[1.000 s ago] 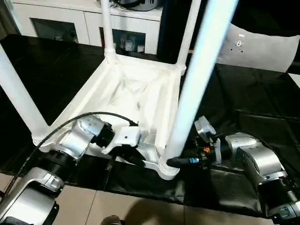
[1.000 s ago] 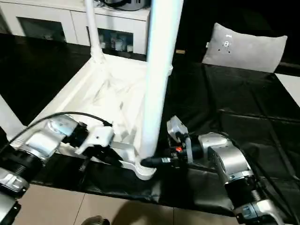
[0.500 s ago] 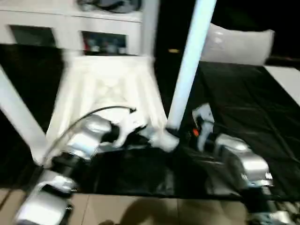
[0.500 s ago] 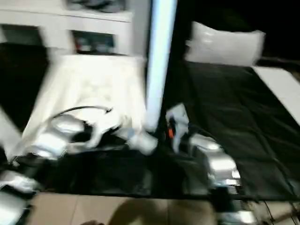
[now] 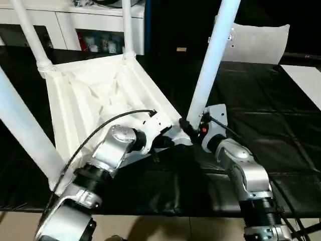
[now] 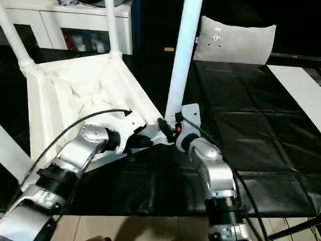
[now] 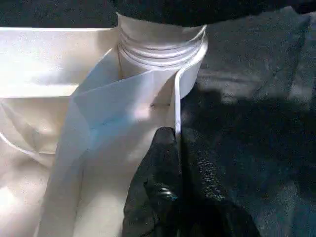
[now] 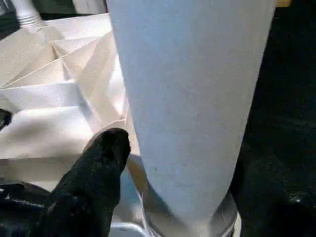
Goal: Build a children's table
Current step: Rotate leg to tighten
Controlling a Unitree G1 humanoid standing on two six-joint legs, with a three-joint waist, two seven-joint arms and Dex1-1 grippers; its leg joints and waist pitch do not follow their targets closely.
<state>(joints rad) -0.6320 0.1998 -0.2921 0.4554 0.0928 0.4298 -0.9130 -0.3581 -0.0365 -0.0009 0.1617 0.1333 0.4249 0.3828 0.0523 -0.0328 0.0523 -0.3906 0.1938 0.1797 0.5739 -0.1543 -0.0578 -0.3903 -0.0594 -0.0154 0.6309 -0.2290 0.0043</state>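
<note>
Since a second ago, left gripper [image 7: 168, 197] pinching rim and right gripper [image 8: 173, 197] clamping near leg [image 5: 210, 60] have swung the upturned table top [image 5: 95, 95]; slippage could unseat it.

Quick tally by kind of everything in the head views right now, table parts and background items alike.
Table tops: 1
Table legs standing in the sockets: 4
Grippers: 2, left gripper, right gripper
Grey panels: 1
Cabinets: 1
Total: 9
</note>
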